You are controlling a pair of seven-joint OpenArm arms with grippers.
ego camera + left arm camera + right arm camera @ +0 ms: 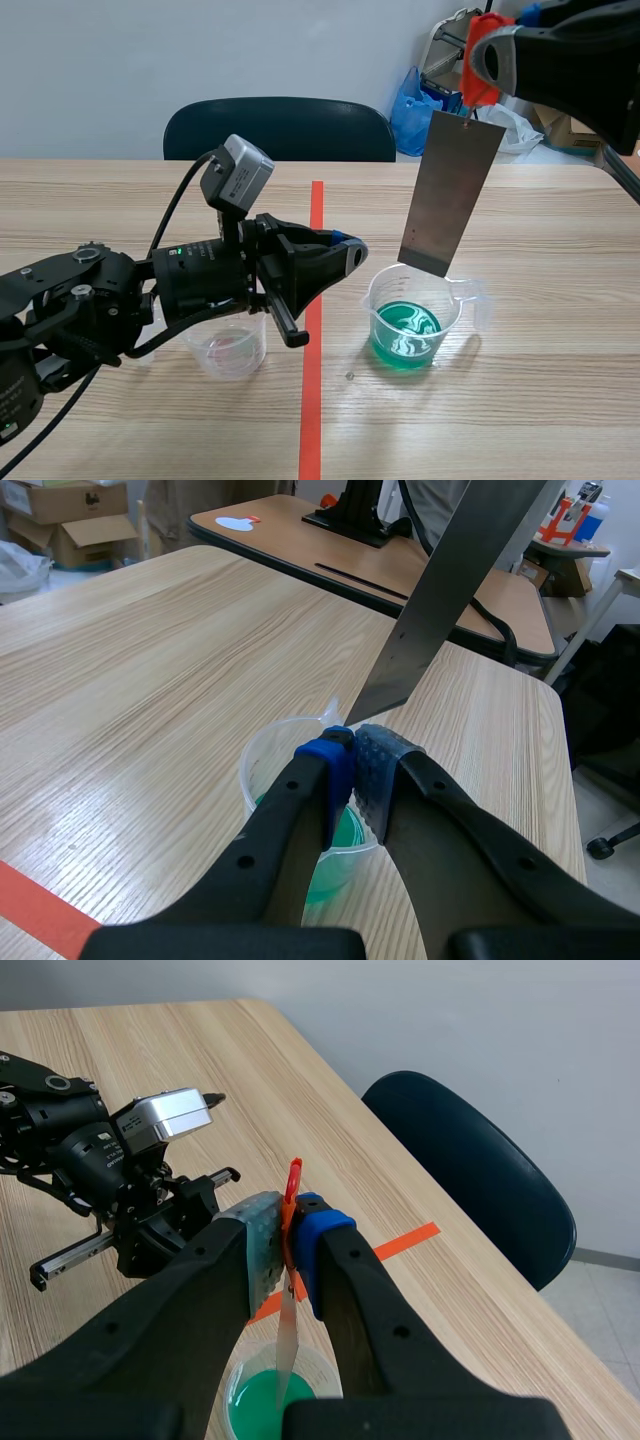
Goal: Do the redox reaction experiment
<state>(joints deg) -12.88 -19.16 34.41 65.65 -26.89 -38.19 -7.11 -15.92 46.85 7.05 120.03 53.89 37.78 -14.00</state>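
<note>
Nearest the front edge of the counter (530, 420) there's a little clear plastic cup (232, 348), just left of the red tape line. It looks empty, maybe with a faint pinkish tint at the bottom. The left arm (190, 275) reaches past it, across the tape. Its jaws are together with nothing in them, and the tips are just beside the rim of the beaker (454, 316).

That beaker sits just right of the tape. It's see-through thin plastic with a pour spout, and the bottom part holds glossy green liquid (405, 335).

Above it hangs the metal strip (450, 192), which is flat, dull grey, long and rectangular, and a bit tilted. It hangs off an orange-red clip (482, 62), and the right arm's jaws are clamped on that clip from up high. The strip's lower edge is about level with the rim. I can't tell if it touches the liquid yet.

If I were doing the dip, I'd go straight down and slowly. Keep the strip centred so it doesn't clip the thin wall and tip the light beaker, and stop before the clip gets wet.

Past the far edge there's a dark padded chair (280, 128).
</note>
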